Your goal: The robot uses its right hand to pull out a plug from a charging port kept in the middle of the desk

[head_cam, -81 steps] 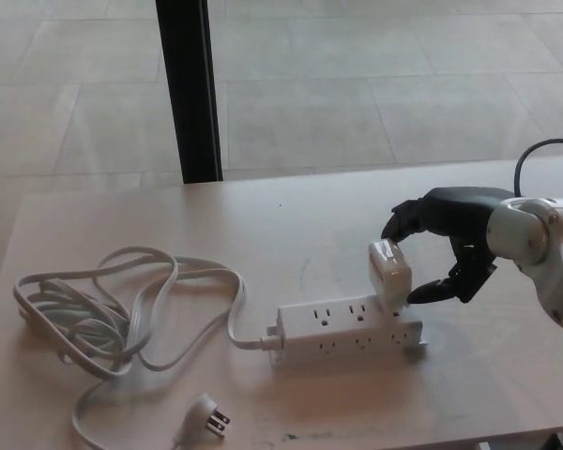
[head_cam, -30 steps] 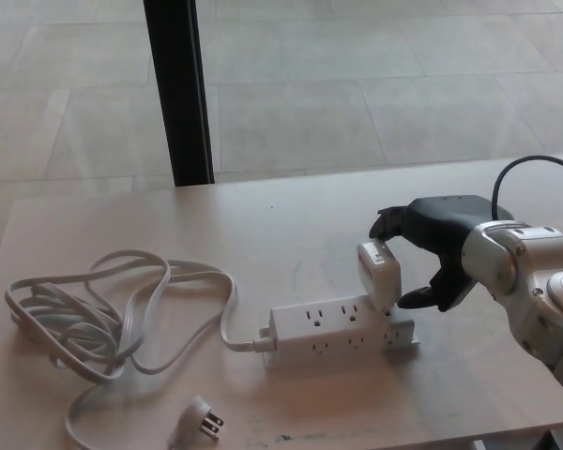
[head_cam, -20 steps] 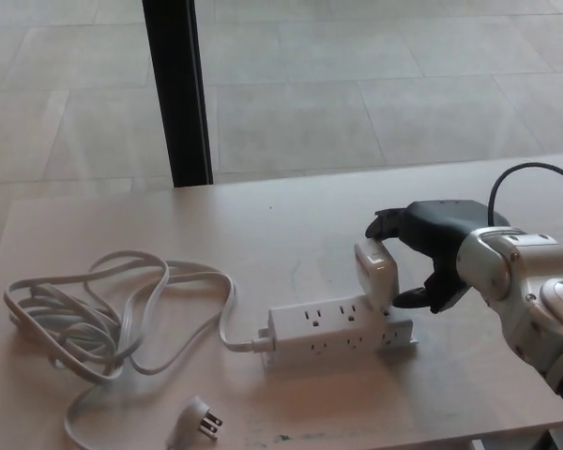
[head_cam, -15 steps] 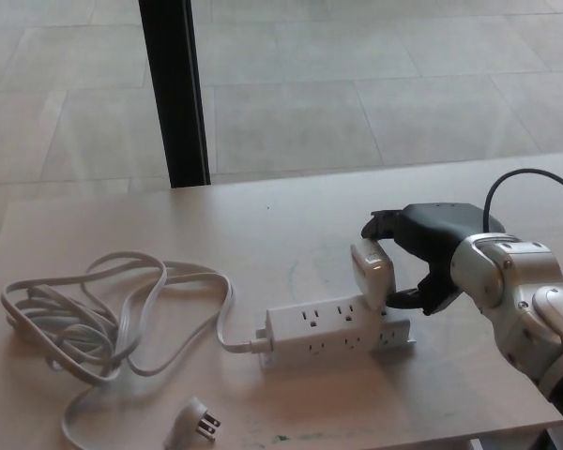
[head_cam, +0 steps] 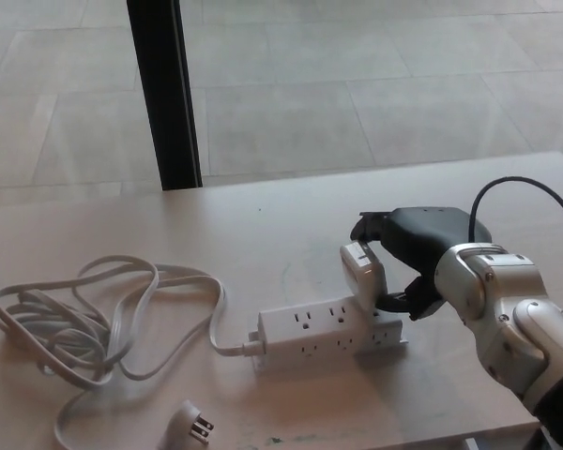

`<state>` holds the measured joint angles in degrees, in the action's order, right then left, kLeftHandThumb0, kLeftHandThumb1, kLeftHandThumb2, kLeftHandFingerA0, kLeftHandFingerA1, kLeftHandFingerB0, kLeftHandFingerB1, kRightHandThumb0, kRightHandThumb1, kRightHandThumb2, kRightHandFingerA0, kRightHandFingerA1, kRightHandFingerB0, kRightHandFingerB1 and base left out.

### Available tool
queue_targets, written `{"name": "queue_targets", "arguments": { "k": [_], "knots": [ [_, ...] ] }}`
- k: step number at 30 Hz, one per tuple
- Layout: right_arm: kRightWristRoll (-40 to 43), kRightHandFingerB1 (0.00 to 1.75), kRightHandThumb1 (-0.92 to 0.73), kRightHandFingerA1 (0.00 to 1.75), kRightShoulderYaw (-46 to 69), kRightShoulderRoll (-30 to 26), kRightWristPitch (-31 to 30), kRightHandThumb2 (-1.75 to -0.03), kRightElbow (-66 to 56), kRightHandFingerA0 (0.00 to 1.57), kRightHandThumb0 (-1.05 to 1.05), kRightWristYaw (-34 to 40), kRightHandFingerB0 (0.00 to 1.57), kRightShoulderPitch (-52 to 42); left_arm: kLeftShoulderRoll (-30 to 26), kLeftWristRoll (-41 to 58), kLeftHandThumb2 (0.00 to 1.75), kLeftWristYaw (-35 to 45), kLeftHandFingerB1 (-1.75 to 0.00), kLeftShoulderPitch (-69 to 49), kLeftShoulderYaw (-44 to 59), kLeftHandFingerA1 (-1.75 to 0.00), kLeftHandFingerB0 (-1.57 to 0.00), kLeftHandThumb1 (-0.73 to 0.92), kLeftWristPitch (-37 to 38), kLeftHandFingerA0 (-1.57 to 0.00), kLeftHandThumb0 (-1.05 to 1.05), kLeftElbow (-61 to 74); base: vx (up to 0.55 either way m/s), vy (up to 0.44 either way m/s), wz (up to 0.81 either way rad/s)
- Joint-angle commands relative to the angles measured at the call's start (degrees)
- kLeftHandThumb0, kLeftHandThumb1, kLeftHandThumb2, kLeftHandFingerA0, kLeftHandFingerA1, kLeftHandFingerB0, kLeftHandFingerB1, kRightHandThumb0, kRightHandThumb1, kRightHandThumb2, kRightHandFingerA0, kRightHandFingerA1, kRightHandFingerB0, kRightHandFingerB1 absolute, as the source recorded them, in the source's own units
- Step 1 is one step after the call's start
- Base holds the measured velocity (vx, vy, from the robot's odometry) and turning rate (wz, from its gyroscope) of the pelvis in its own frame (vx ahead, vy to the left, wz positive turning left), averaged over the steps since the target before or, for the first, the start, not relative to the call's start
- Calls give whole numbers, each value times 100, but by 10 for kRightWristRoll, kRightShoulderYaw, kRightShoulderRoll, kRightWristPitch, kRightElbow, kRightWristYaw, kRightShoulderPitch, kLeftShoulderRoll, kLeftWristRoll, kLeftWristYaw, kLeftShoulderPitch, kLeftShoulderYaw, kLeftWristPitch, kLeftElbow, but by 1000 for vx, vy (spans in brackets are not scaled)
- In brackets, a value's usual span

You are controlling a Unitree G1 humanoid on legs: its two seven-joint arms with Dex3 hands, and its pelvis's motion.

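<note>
Plug (head_cam: 362, 273): white and boxy, standing on the right end of the power strip, tipped a little, bottom touching the strip's top.
Power strip (head_cam: 327, 332): white, long, lying flat near the middle of the desk, with sockets on its top and on its front side.
Right hand (head_cam: 400, 258): black, closed around the plug, fingers over the top and back of it, thumb low on its right side, just above the strip.
Right arm (head_cam: 507, 317): silver and white, coming in from the lower right corner, with a thin black wire looping over it.
Left hand: not in the picture.
Cord (head_cam: 94, 319): light grey, leaving the left end of the strip, lying in big loose loops on the left part of the desk.
Cord's end plug (head_cam: 191, 425): white with metal prongs, lying loose near the front edge, well apart from the strip.
Desk (head_cam: 272, 225): pale wood colour, flat, holding the strip and the cord.
Black post (head_cam: 162, 92): tall and dark, standing behind the desk's far edge on the left.
Floor (head_cam: 375, 84): big grey tiles beyond the desk.
</note>
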<state>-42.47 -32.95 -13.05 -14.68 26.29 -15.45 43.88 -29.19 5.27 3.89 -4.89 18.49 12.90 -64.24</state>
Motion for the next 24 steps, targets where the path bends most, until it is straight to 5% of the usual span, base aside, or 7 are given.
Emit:
{"name": "queue_targets", "arguments": {
  "k": [1, 5, 8, 12, 16, 24],
  "knots": [
    [-8, 72, -65, 169, -42, 21, 14, -67, 6, 86, -29, -27, 81, -37, -12, -2, 63, 4, -55, -2, 1, -67, -69, 77, 7, -76, -69, -6, 0, 0, 0],
    [-8, 84, -66, 172, -38, 23, -2, -67, 4, 84, -33, -26, 79, -44, -12, -6, 64, 0, -57, -2, -3, -67, -70, 77, 7, -77, -70, -7, 0, 0, 0],
    [-11, 51, -69, 169, -39, 25, 0, -69, 9, 88, -35, -12, 64, -44, -13, -6, 64, 2, -54, -2, -4, -66, -68, 79, 9, -76, -69, -8, 0, 0, 0],
    [-13, 45, -69, 168, -36, 30, -8, -73, 7, 85, -34, -3, 61, -46, -15, -9, 64, 2, -54, -4, -7, -67, -68, 80, 13, -77, -69, -6, 0, 0, 0],
    [-8, 49, -68, 168, -20, 40, -17, -86, -1, 83, -32, 27, 66, -57, -12, -7, 64, -2, -54, -8, -6, -68, -68, 80, 5, -78, -70, 2, 0, 0, 0],
    [2, 53, -67, 167, 0, 45, -7, -84, 3, 85, -34, 49, 65, -52, -12, -3, 64, -3, -56, 5, -4, -72, -69, 81, 1, -80, -73, -13, 0, 0, 0]
  ]
}}
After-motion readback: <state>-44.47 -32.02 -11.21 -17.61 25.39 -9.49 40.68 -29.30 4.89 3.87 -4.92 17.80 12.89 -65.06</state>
